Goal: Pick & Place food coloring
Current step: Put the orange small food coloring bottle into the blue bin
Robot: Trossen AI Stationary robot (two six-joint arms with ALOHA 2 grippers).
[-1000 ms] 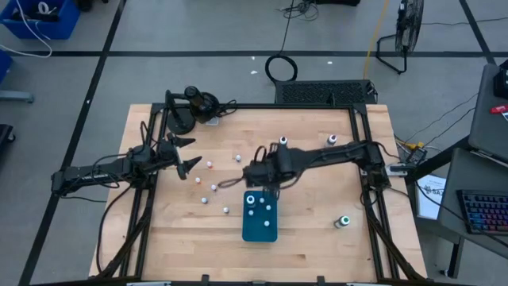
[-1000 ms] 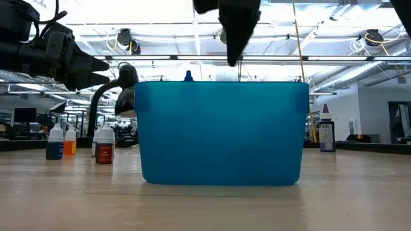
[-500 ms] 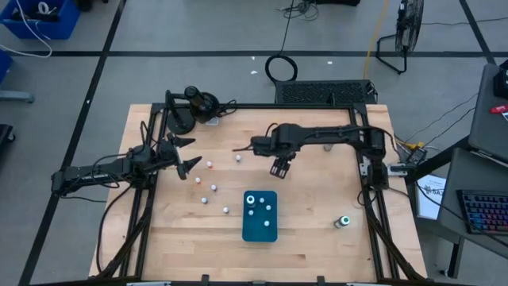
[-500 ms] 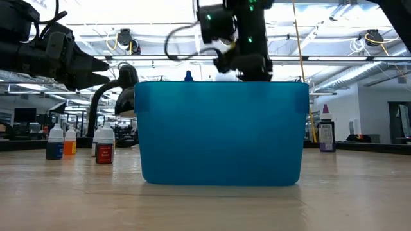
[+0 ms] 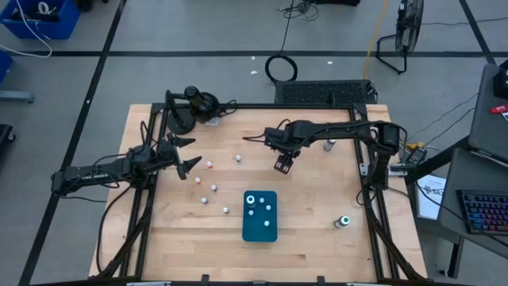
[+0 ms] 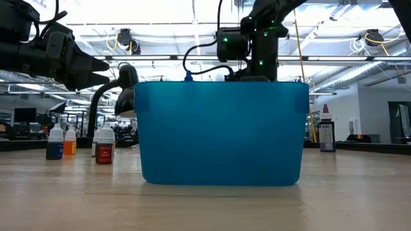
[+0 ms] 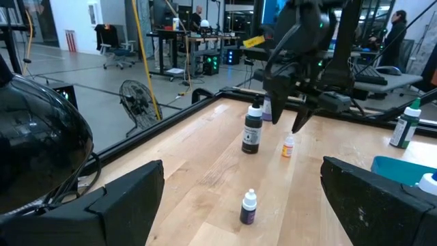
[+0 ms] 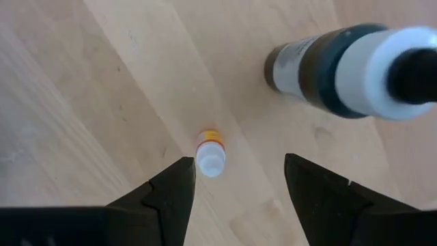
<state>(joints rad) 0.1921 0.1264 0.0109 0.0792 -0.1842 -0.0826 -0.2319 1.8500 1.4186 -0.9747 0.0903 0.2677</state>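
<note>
Orange-labelled food coloring bottle [image 8: 210, 154] stands on the wooden table [image 8: 82, 102] below my right gripper [image 8: 235, 191], fingers spread; my left gripper [image 5: 187, 155] waits, spread too

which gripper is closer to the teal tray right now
Right. The right gripper hangs open just beyond the teal tray's far end. The left gripper, also open, waits well off to the tray's left.

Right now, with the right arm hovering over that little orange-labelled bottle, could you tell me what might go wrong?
The open right claw hangs above the small orange bottle. The bottle sits nearer one finger, so closing could tip it. The taller dark bottle stands close by; a descent might bump it.
</note>
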